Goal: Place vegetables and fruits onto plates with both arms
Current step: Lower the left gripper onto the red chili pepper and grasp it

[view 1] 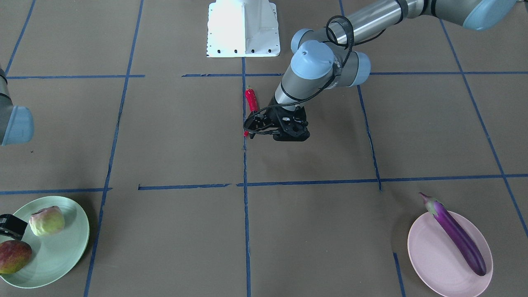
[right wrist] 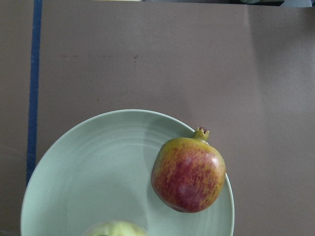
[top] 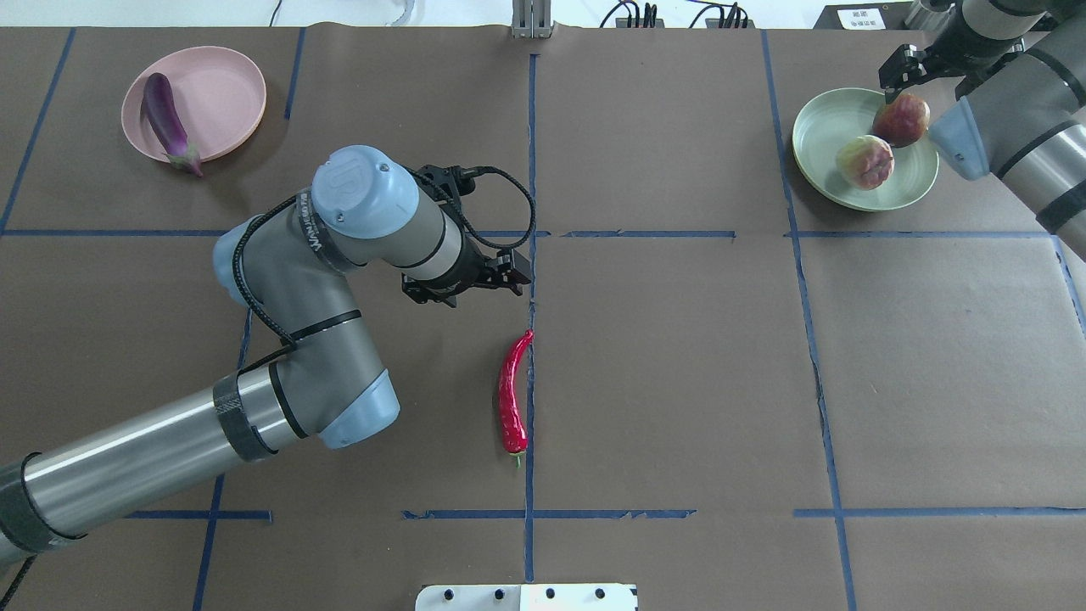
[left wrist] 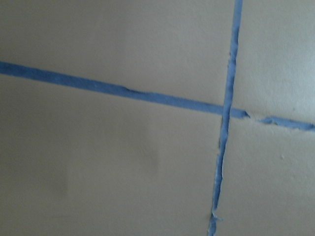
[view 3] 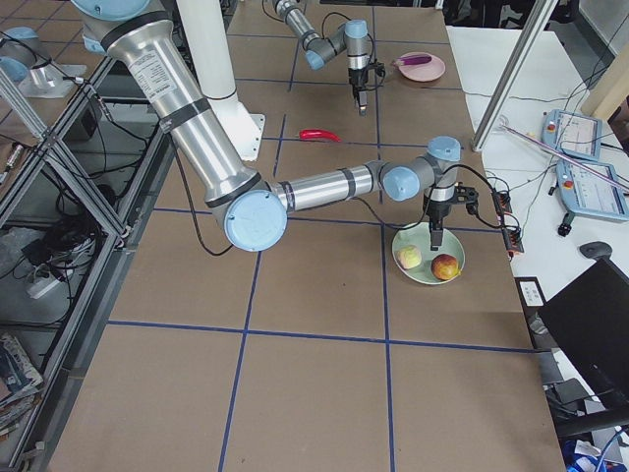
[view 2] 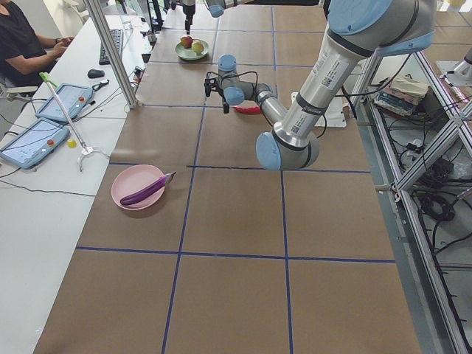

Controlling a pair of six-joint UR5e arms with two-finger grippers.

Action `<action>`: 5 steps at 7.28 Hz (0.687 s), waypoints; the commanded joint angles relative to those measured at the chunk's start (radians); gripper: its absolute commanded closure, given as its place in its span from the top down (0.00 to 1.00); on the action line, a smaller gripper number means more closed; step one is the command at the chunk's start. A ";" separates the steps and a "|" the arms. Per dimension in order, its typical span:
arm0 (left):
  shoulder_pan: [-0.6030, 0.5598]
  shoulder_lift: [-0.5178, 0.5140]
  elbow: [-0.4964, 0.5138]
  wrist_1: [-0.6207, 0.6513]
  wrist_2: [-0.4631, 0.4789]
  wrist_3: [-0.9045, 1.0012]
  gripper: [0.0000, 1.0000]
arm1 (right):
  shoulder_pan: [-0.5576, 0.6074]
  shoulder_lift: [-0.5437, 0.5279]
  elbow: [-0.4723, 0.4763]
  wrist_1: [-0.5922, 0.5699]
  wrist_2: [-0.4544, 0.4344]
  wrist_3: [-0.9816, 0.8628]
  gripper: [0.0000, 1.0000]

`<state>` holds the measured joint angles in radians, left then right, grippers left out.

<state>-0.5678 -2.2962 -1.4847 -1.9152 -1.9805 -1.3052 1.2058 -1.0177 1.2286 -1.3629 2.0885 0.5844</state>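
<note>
A red chili pepper (top: 512,395) lies on the table along the centre tape line; it also shows in the front view (view 1: 251,99). My left gripper (top: 513,273) hovers just past its far tip and looks open and empty. A purple eggplant (top: 165,114) lies across the pink plate (top: 221,93), its cap over the rim. A dark-red fruit (top: 902,119) and a pale yellow-green fruit (top: 865,161) sit on the mint green plate (top: 827,127). My right gripper (top: 904,72) hangs above the dark-red fruit (right wrist: 188,172), apart from it, and seems open.
The white base block (view 1: 243,29) stands at the table's near edge by the robot. Blue tape lines cross the brown table. A side desk with tablets (view 2: 55,103) and a seated person (view 2: 22,44) runs along the far side.
</note>
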 commanded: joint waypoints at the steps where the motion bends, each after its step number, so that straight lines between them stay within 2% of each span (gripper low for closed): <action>1: 0.061 -0.037 -0.011 0.168 0.005 0.133 1.00 | 0.029 -0.016 0.000 0.002 0.077 -0.023 1.00; 2: 0.083 -0.039 -0.012 0.173 0.003 0.130 0.98 | 0.049 -0.027 0.000 0.002 0.126 -0.044 1.00; 5: 0.118 -0.040 -0.016 0.199 0.002 0.129 0.76 | 0.049 -0.033 0.002 0.004 0.143 -0.049 1.00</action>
<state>-0.4616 -2.3364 -1.4979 -1.7277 -1.9782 -1.1766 1.2538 -1.0492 1.2297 -1.3597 2.2260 0.5369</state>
